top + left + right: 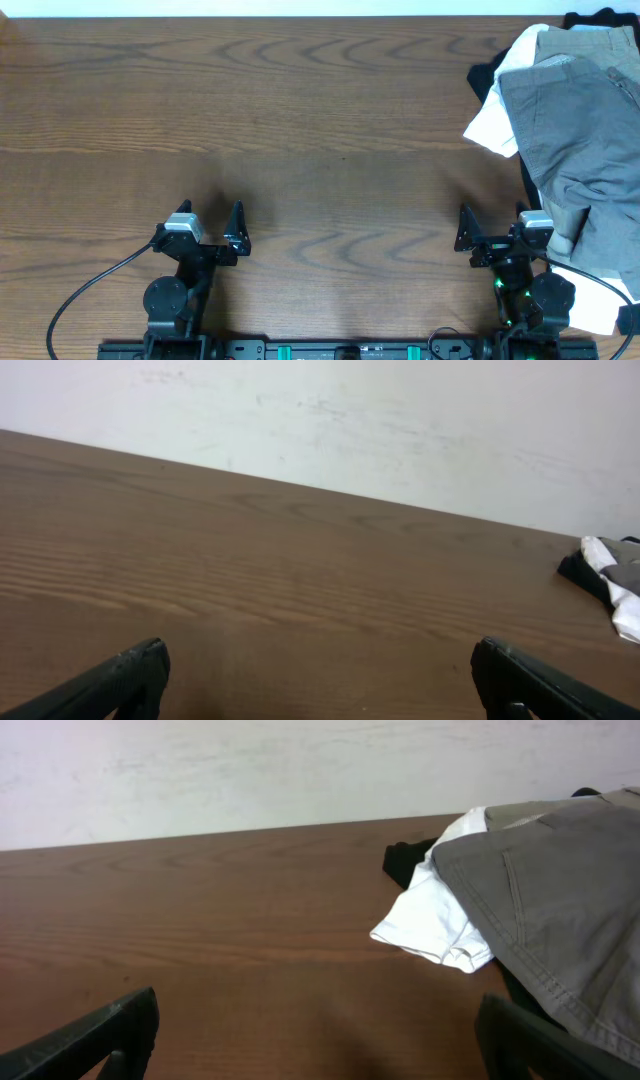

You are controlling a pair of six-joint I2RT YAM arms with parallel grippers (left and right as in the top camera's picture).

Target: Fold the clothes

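**Overhead.** Wood-grain table (300, 100). The pile of clothes (570, 150) sits at the far right edge, running from the back corner down towards the right arm. Grey trousers (580, 130) lie on top. A khaki-beige garment (590, 40) shows behind them, a white piece (495, 125) sticks out to the left from under the grey, and a black piece (485, 75) is under that. The left gripper (211, 210) is at the near edge with jaws spread wide, nothing between them, well apart from the pile. The right gripper (492, 215) is also wide and empty – it is just beside the lower edge of the grey trousers (contact cannot be judged from here).

**Left wrist.** Both fingers (110, 685) sit at the bottom corners of the frame, far apart, with bare table between them. A whitish wall (350, 420) is behind. Only a sliver of the pile shows at far right, a white edge over black.

**Right wrist.** The fingers (100, 1035) are wide apart and hold nothing. The grey trousers fill the right side – a seam is visible, and the cloth reaches down near the right finger. The white piece lies rumpled on the table ahead, with the black piece behind it.
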